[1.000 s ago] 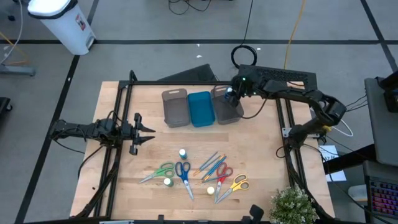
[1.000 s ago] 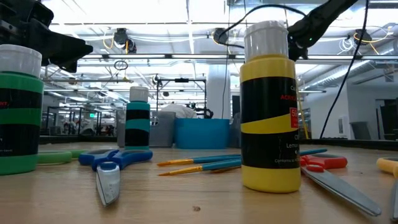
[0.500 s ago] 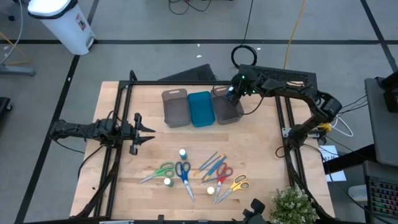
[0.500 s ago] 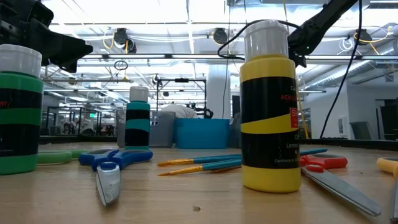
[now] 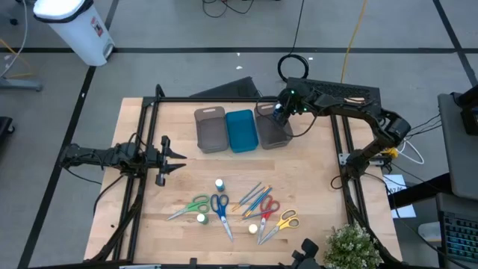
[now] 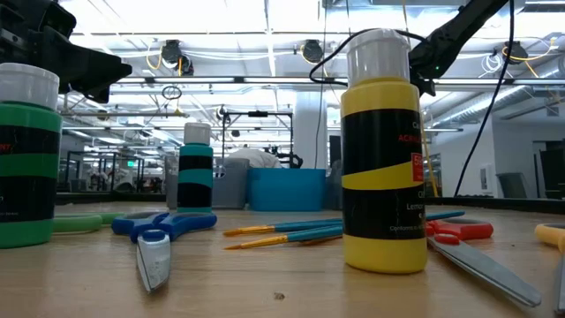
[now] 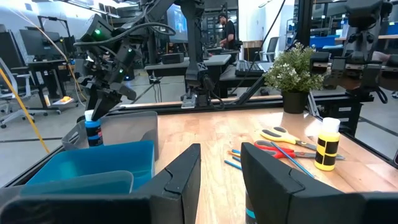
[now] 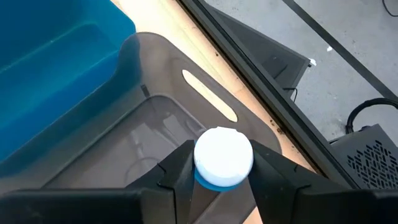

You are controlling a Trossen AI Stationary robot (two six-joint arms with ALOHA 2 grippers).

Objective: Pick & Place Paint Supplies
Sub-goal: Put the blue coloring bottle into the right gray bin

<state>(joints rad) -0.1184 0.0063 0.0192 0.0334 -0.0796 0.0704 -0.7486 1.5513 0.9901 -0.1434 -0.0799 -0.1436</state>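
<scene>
My right gripper (image 8: 221, 171) is at the table's far side over the right-hand grey tray (image 5: 273, 133), shut on a small blue bottle with a white cap (image 8: 224, 155). The left wrist view shows this bottle (image 7: 93, 132) upright inside the tray's walls. On the near middle of the table stand a teal bottle (image 5: 219, 184), a green one (image 5: 201, 219) and a yellow one (image 5: 253, 229). Among them lie several scissors (image 5: 219, 208) and thin brushes (image 5: 252, 196). My left gripper (image 5: 179, 157) waits open at the table's left side. My right gripper pinches the blue bottle between its two fingers, just under the white cap (image 8: 214, 182), one finger (image 8: 180, 171) on each side. The fingers slant down from the table's far right. The bottle stands upright inside the grey tray; the tray wall hides its base.
A blue tray (image 5: 240, 129) and a second grey tray (image 5: 210, 128) stand in a row left of the right-hand grey tray. A potted plant (image 5: 349, 246) sits at the near right corner. Bare wood lies between the trays and the supplies.
My right gripper has sunk a little toward the right-hand grey tray with the blue bottle, which stays upright.
</scene>
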